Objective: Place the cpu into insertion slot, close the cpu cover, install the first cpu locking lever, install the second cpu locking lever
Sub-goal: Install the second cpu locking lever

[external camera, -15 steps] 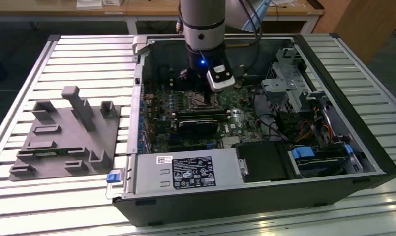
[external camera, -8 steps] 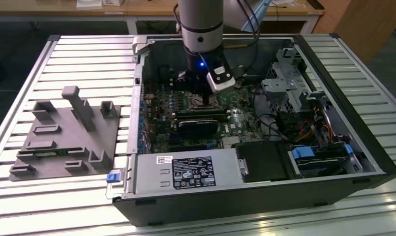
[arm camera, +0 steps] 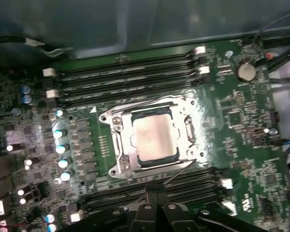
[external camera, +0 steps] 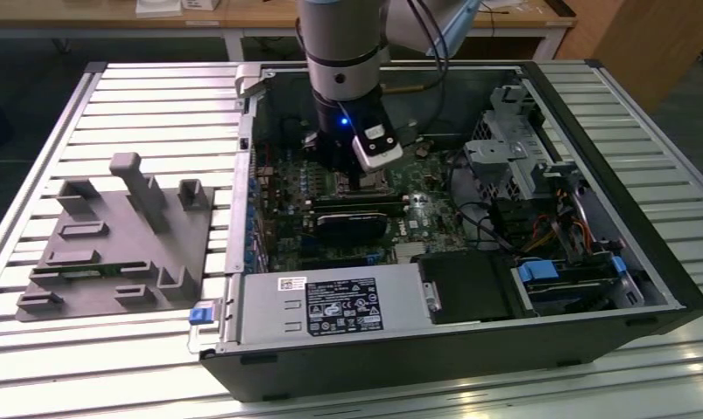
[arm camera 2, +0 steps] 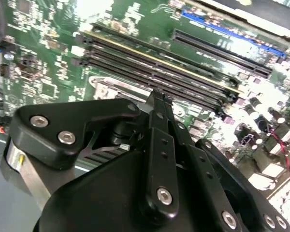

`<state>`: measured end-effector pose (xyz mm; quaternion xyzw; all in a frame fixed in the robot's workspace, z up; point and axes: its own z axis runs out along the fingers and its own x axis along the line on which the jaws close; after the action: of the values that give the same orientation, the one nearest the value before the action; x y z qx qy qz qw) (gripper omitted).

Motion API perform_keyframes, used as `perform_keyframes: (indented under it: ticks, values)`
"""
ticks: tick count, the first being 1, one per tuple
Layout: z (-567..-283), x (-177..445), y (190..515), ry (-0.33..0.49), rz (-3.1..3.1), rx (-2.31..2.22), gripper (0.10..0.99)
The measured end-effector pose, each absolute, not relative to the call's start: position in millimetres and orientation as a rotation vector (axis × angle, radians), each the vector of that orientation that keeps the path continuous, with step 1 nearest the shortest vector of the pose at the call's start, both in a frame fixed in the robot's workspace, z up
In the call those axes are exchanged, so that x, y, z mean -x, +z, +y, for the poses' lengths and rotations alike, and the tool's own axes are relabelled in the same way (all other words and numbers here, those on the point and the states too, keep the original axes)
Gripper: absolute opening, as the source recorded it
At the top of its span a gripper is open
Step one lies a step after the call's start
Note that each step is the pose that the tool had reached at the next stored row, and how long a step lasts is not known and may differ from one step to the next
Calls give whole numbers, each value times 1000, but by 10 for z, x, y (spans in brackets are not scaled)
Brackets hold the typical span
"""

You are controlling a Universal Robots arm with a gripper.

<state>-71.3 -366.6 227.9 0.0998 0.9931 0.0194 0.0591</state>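
cpu [arm camera: 153, 139] sits flat in the insertion slot [arm camera: 117, 145] on the green motherboard [arm camera: 232, 125]: pale silvery-tan square face, bright glare across it. cpu cover [arm camera: 191, 129] is down over it, a thin silver frame around the chip with the face showing through the window. A thin wire locking lever [arm camera: 176, 170] angles off the socket's edge toward the pincer; can't tell if it is latched. Black memory slots [arm camera: 125, 79] run on 2 sides of the socket, with white clips at their ends.

pincer [arm camera: 154, 194] hangs just beside the socket, fingers [arm camera 2: 157, 104] pressed together, closed on nothing visible. In the exterior view the arm [external camera: 341, 52] reaches straight down into the open computer case [external camera: 630, 262], blue light lit on the wrist.

Case lies on its side on a slatted aluminium desk [external camera: 130, 96]. Grey fixture block [external camera: 124, 240] with upright posts sits on the desk at the exterior view's left, well apart from the case. Wooden benches [external camera: 270, 16] stand behind.
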Motion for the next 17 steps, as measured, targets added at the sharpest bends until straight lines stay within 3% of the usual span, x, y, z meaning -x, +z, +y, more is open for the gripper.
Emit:
perform_keyframes:
  ticks: [10, 17]
  values:
    - [-3724, 784, 2172, 64, 3009, -296, 106]
    - [-3747, 821, 2115, 130, 3015, -256, 106]
